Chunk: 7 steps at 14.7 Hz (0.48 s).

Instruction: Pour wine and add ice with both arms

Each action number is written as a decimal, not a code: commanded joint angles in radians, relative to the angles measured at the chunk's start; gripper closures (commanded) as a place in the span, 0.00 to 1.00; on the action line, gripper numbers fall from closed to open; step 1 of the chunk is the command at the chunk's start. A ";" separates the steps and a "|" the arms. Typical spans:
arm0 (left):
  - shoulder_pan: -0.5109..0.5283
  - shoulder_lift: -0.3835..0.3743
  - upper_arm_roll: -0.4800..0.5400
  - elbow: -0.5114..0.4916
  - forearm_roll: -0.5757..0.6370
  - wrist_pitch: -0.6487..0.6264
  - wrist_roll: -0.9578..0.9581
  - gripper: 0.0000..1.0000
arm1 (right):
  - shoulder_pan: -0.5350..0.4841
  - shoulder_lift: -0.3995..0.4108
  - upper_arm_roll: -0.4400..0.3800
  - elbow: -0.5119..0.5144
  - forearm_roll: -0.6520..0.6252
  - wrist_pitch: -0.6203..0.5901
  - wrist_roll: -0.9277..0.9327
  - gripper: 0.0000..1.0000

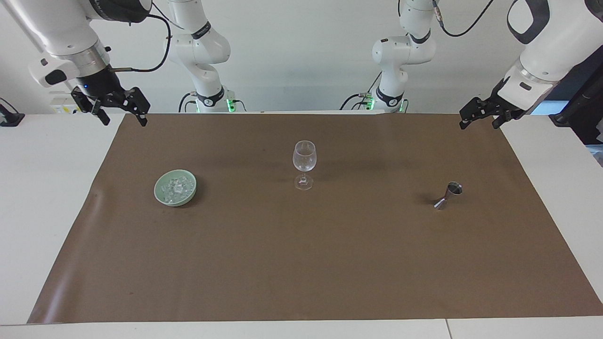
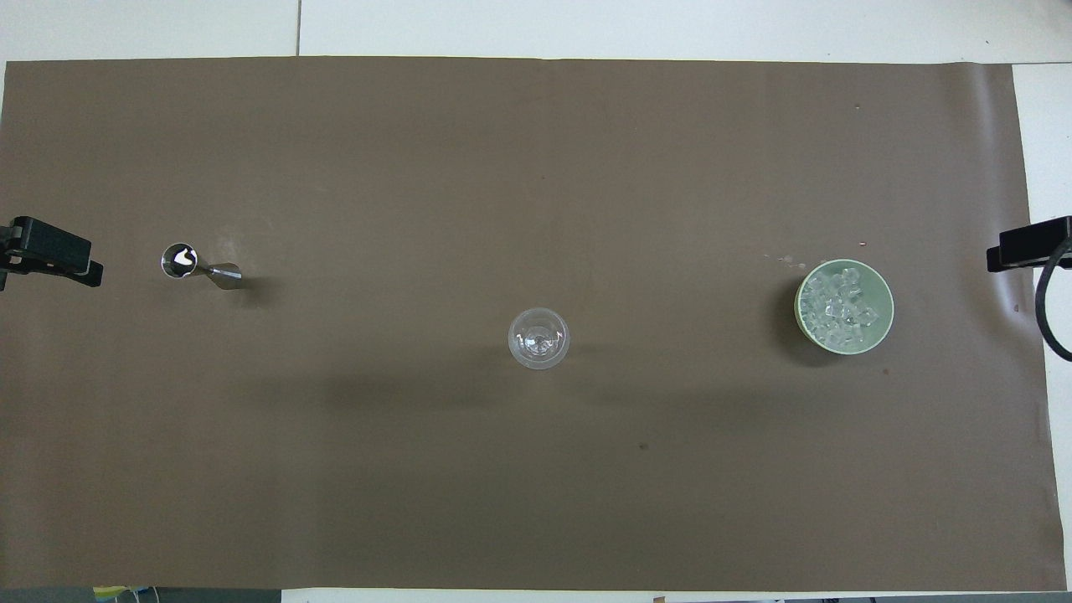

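Tabletop: white, with joins showing along the edge farthest from the robots; no writing can be read on it.
Brown mat: a plain sheet covering most of the tabletop, unprinted, slightly rippled at the right arm's end.
Arms: two white jointed arms, both raised; small dark marks on the base joints are too small to read.
Right gripper: hangs in the air over the mat at the right arm's end, fingers spread apart, holding nothing.
Left gripper: hangs in the air over the mat at the left arm's end, fingers spread apart, holding nothing.
Pale green bowl: stands on the mat toward the right arm's end, unmarked.
Stemmed glass: clear, upright in the middle of the mat, between bowl and jigger and well apart from both.
Metal jigger: stands on the mat toward the left arm's end, its open cup upward; no engraving can be made out.
Ice: small clear cubes heaped inside the pale green bowl.
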 commanded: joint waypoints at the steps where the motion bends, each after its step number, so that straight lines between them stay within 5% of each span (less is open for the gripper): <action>1: 0.005 -0.024 -0.005 -0.027 0.015 -0.002 0.007 0.00 | -0.007 -0.001 0.003 0.000 0.023 0.012 -0.028 0.00; 7: 0.006 -0.026 -0.004 -0.027 0.015 -0.018 0.007 0.00 | -0.009 -0.001 0.003 -0.001 0.024 0.011 -0.023 0.00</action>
